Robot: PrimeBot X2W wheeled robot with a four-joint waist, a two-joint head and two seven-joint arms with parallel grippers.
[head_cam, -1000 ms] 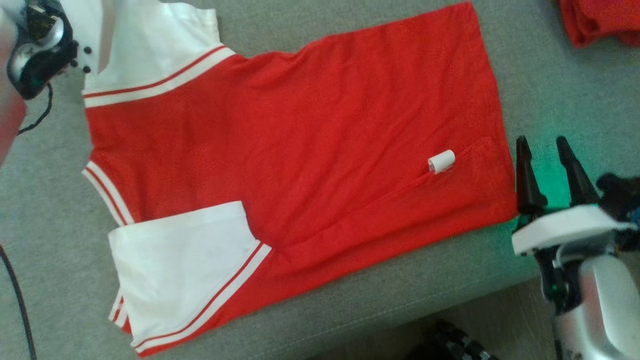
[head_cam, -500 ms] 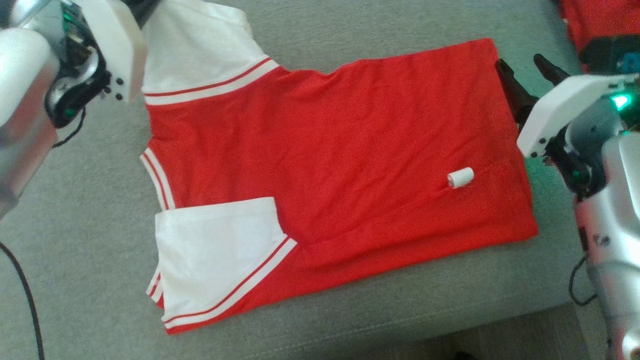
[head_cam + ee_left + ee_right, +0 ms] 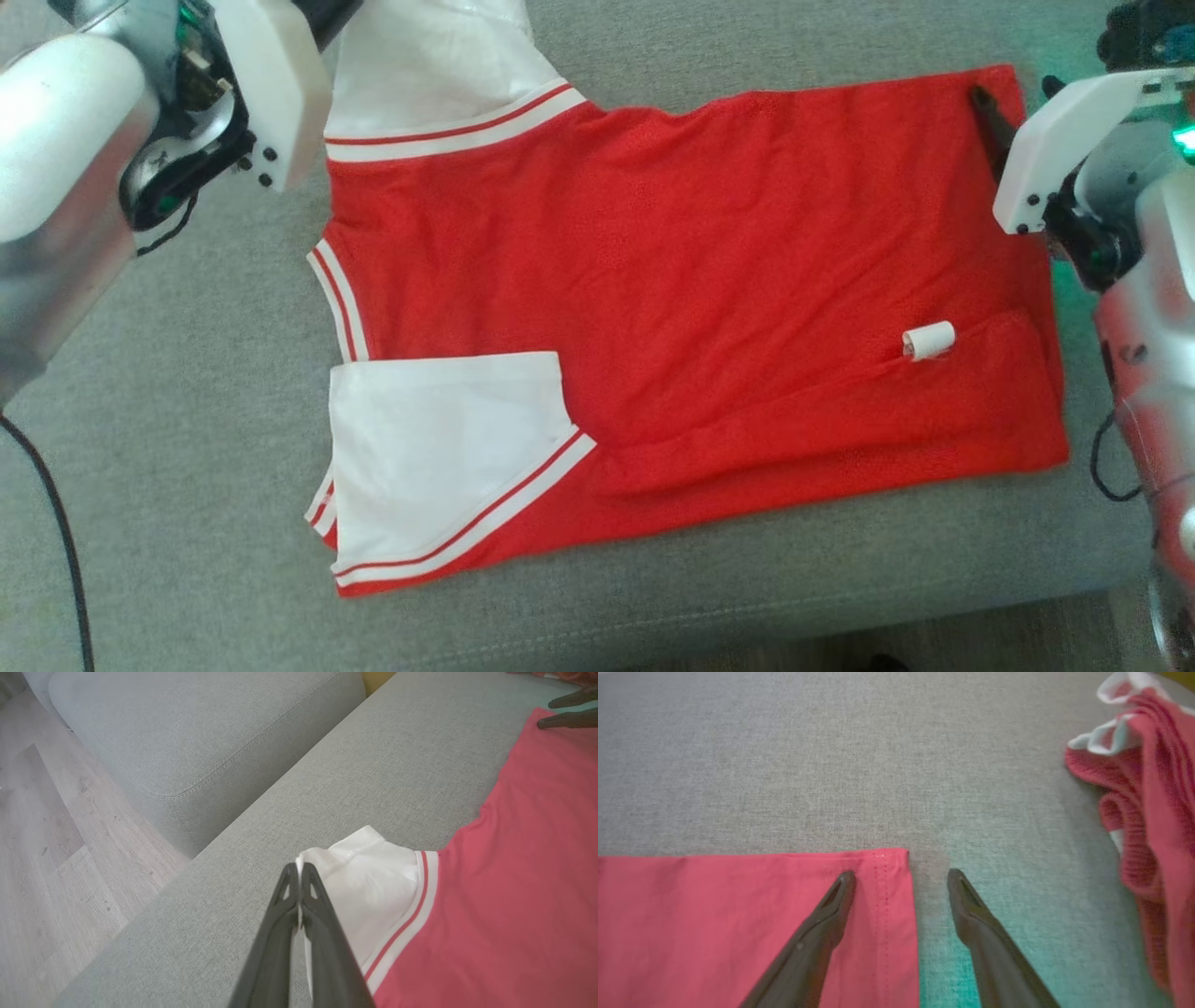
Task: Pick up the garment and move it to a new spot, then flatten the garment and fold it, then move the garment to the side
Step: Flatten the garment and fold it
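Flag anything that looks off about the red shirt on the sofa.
The shirt does not lie fully flat. Its near edge is folded over in a long flap running towards the hem, and a small white tag sticks out at the flap's edge.

I see a big grey couch seat (image 3: 187, 467) with rough woven cloth. Beside the seat stands another grey cushion (image 3: 196, 732) with a stitched edge. Below the seat lies a pale wood floor (image 3: 42, 826). A green glow (image 3: 945, 970) falls on the seat.
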